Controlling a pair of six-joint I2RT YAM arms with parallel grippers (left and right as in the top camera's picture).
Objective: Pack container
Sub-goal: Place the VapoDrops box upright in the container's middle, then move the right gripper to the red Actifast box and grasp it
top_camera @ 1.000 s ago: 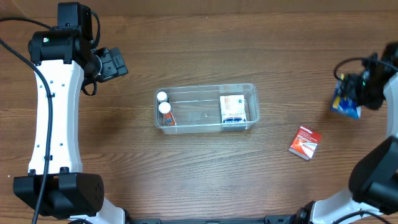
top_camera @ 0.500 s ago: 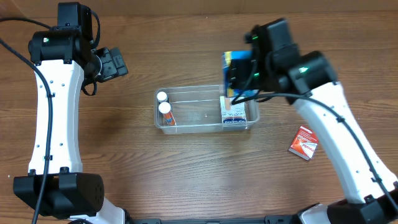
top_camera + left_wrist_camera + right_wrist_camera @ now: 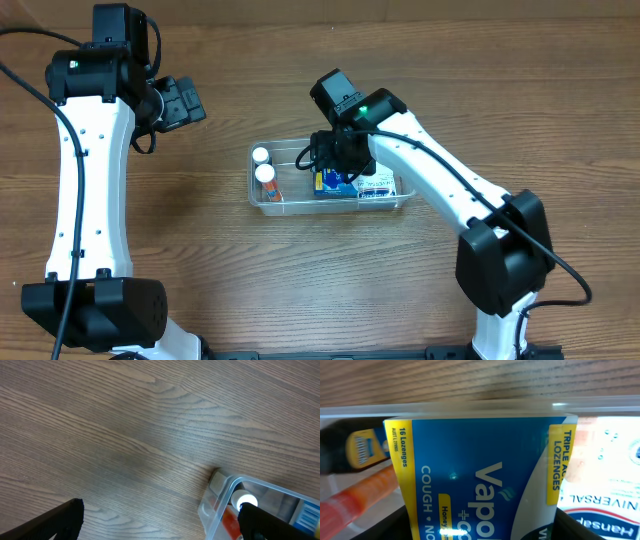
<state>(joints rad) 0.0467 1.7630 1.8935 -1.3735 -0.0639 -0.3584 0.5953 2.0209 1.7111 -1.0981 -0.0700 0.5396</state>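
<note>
clear shallow container [image 3: 300,206] holds two tubes [image 3: 265,173], one white box [image 3: 386,186]; right gripper [image 3: 338,166] grips one lozenge box [image 3: 480,475]; left gripper [image 3: 188,100] gapes.

The overhead camera looks straight down on the table [image 3: 300,280], with the container [image 3: 285,206] near the middle. The left wrist camera looks down at a slant from well off and catches only that container's corner [image 3: 215,505]. The right wrist camera sits very near, its view filled by the lozenge box [image 3: 480,475] inside the container.

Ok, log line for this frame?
step: placing | right gripper: shut on lozenge box, in container | left gripper: open, over table | packed: two tubes, white box
</note>
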